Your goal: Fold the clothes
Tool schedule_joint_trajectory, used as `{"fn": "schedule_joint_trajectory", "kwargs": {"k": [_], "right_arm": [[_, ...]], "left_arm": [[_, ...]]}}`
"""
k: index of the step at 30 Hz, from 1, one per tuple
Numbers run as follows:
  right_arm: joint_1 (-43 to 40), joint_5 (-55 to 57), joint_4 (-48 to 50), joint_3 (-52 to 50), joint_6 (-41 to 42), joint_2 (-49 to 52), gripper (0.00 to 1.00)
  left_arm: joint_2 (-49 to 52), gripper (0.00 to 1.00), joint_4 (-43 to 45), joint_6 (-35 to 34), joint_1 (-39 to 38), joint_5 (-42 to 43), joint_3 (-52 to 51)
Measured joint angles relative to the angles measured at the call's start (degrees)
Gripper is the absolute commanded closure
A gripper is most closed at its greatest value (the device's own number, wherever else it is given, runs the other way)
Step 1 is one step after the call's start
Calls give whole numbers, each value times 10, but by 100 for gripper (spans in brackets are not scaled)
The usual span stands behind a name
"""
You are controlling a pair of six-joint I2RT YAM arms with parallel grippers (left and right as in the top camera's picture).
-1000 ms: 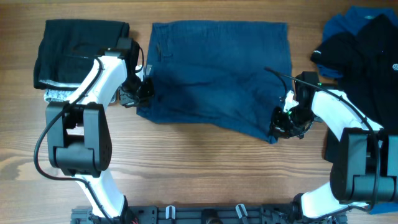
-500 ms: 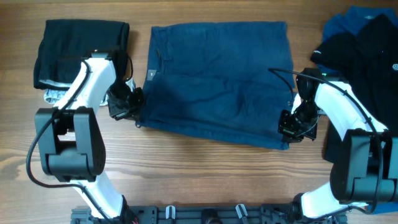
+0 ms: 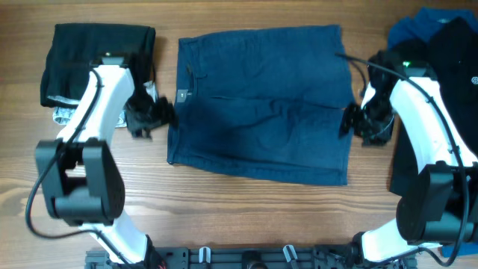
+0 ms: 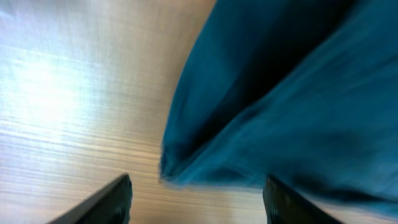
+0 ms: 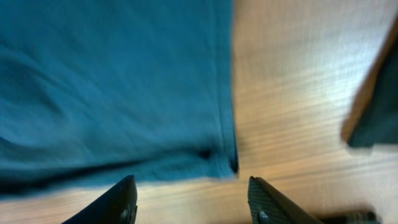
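Observation:
The dark navy shorts [image 3: 261,104] lie flat in the middle of the table, waistband side to the left. My left gripper [image 3: 158,114] stands open just off their left edge, holding nothing. In the left wrist view the open gripper [image 4: 196,202] hovers over bare wood in front of a corner of the shorts [image 4: 273,106]. My right gripper [image 3: 352,119] is open at the shorts' right edge. The right wrist view shows that gripper [image 5: 193,202] empty, with the shorts' hem corner [image 5: 124,81] just ahead of it.
A folded black garment [image 3: 97,56] rests on a light grey one [image 3: 66,113] at the back left. A heap of black [image 3: 444,67] and bright blue [image 3: 414,26] clothes fills the right edge. A dark cloth [image 5: 373,112] shows right of the right gripper.
Both grippers went from shut on the shorts' side edges to open and drew back outward. The shorts' near edge has been pulled toward the front and now lies flat.

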Motion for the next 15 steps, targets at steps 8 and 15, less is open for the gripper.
{"fn": "schedule_joint_trajectory", "kwargs": {"k": [8,15], "right_arm": [[0,2,158,8,-11,-1,52],[0,2,170,7,-18,-1,46]], "left_arm": [[27,50,165,-2,-12,25,23],[104,45,174,31,-37,73,23]]}}
